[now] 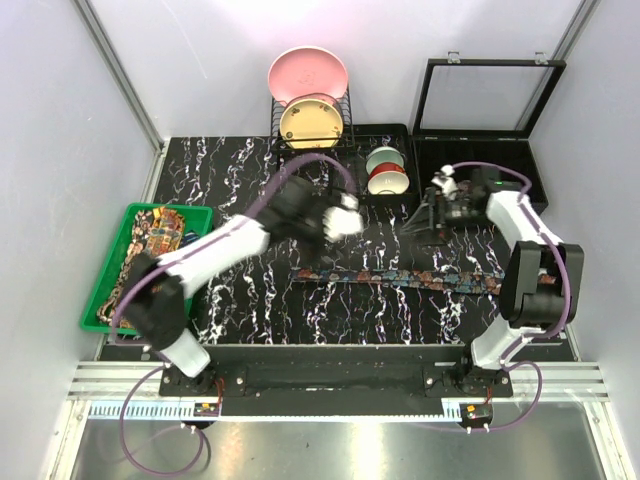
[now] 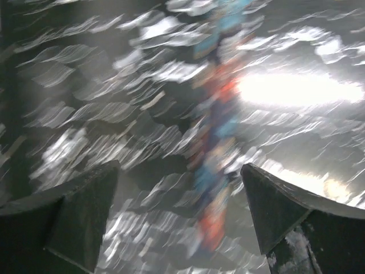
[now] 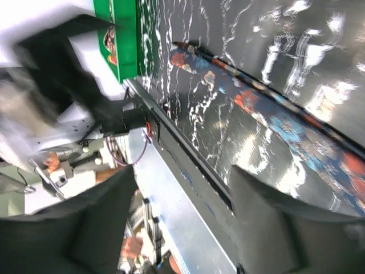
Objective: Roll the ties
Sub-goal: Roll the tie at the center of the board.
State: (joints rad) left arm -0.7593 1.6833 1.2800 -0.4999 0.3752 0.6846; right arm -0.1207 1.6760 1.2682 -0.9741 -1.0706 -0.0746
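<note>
A dark blue tie with reddish motifs (image 1: 400, 277) lies flat and unrolled across the black marbled table. My left gripper (image 1: 338, 232) hovers above its left part. In the blurred left wrist view (image 2: 179, 171) it is open, and the tie (image 2: 214, 148) runs on the table below, between the fingers, untouched. My right gripper (image 1: 425, 222) hangs above the table behind the tie's right part. In the right wrist view (image 3: 182, 171) it is open and empty, with the tie (image 3: 274, 114) off to the upper right. Yellow-brown paisley ties (image 1: 150, 240) lie heaped in the green tray (image 1: 110, 290).
A dish rack with a pink and a yellow plate (image 1: 308, 100) stands at the back. Stacked bowls (image 1: 386, 170) sit beside it. A black case with its lid open (image 1: 490, 150) is at the back right. The tray's green corner shows in the right wrist view (image 3: 122, 34).
</note>
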